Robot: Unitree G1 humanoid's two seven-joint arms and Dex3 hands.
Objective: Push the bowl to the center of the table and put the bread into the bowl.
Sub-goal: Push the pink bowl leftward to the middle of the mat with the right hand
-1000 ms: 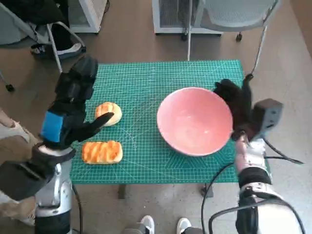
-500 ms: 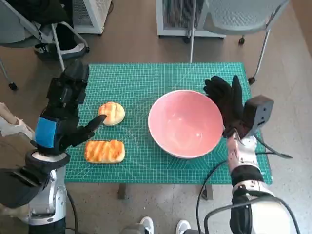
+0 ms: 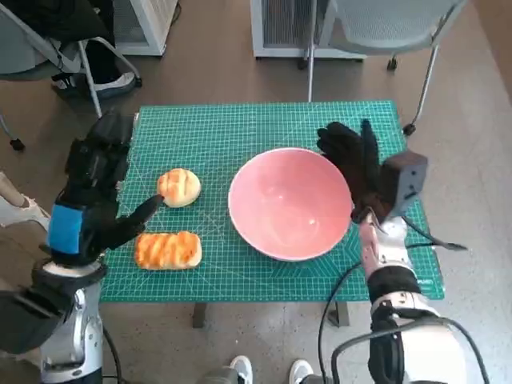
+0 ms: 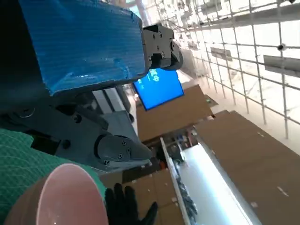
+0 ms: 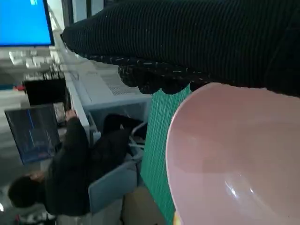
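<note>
While the gloved right hand (image 3: 352, 164) lies flat, fingers spread, against the big pink bowl (image 3: 290, 203), it holds nothing. Left hand (image 3: 92, 192) hovers empty, fingers apart, beside the round bread bun (image 3: 179, 186) on the green counter (image 3: 240, 132).

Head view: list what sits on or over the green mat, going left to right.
Left hand → grilled bread slice and round bread roll (about level, order unclear) → pink bowl → right hand, against the bowl's right rim.
</note>
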